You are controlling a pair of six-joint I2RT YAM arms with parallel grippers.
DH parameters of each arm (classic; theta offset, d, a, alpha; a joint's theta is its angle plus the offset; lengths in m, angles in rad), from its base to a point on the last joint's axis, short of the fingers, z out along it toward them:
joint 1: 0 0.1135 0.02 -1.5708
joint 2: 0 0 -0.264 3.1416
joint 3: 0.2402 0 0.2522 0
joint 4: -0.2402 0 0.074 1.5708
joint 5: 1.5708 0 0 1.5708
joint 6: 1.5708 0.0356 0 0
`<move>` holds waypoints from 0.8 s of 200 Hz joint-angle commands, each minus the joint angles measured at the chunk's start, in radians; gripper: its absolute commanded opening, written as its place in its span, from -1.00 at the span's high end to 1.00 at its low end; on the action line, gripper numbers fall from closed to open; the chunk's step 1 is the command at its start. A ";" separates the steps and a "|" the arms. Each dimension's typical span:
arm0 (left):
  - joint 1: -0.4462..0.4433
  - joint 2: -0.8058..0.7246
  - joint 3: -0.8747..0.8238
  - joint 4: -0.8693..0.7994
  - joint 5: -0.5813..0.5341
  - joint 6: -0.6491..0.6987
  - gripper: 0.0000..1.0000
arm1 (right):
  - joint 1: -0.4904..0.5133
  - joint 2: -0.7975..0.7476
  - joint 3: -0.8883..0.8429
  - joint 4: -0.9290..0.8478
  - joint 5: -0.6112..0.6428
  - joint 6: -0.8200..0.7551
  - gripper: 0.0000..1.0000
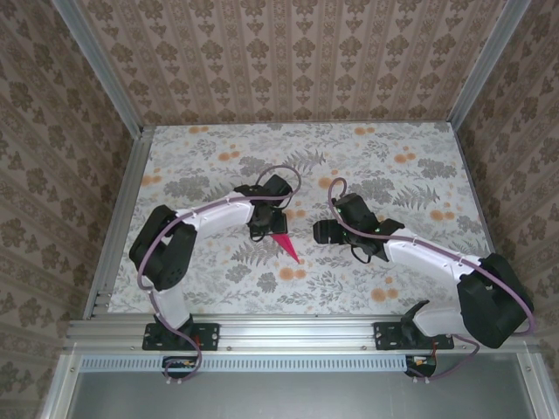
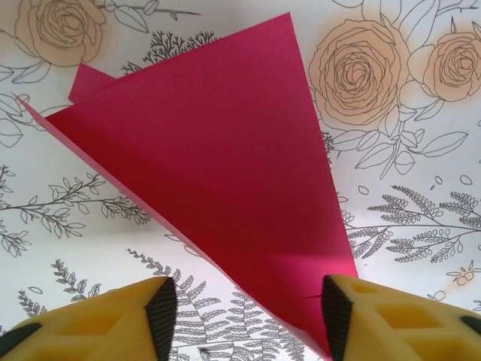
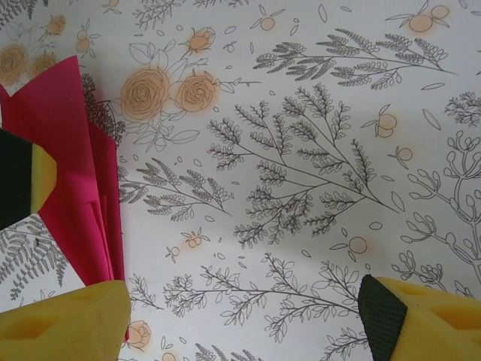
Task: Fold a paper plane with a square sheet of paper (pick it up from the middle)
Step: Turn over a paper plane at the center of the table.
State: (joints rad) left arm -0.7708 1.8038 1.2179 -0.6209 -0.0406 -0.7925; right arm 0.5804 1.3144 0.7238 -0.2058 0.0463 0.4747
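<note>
**Top external.** My left gripper (image 1: 264, 229) stands directly over the wide tail of the paper plane (image 1: 286, 248). Only the pointed part runs out from beneath it, aimed back toward my bases and a little to my right. My right gripper (image 1: 325, 232) sits beside the left one, near the plane but apart from it. Both hang low over the flowered tablecloth (image 1: 410, 262).

**Left wrist.** The paper plane (image 2: 218, 173) fans out wide ahead of the left gripper (image 2: 244, 316) and narrows as it comes back toward it. The slim end passes into the gap and reaches one pad (image 2: 334, 320). The other pad stands clear, with bare tablecloth (image 2: 421, 248) showing between it and the paper. The jaws are therefore apart and clamp nothing. A shadow along one edge suggests the paper is not lying quite flat.

**Right wrist.** The right gripper (image 3: 240, 320) has its jaws spread wide, with only tablecloth (image 3: 316, 173) between them. The paper plane (image 3: 75, 173) lies off to my left of this gripper, ahead of its left finger. Its long axis runs roughly fore and aft, and its layered folds face me. A finger of the left gripper (image 3: 26, 184) shows in front of the paper.

**Relation.** The left arm is the nearer by far. I judge that any grip must close across the plane's long axis, which leads from the left jaws back toward the bases.
</note>
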 commanded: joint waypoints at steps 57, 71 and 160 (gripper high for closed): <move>0.010 -0.118 -0.136 0.154 0.059 -0.083 0.87 | -0.007 -0.039 -0.009 0.000 0.009 0.043 -0.64; 0.016 -0.142 -0.154 0.208 0.104 -0.057 0.95 | -0.007 -0.054 -0.011 0.001 -0.002 0.053 -0.64; 0.062 -0.159 -0.247 0.603 0.453 0.032 1.00 | -0.007 -0.189 -0.055 0.016 -0.094 0.154 -0.57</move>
State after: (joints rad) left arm -0.7300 1.5997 1.0088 -0.1665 0.2729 -0.7662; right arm 0.5785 1.1389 0.6872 -0.2050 0.0032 0.5758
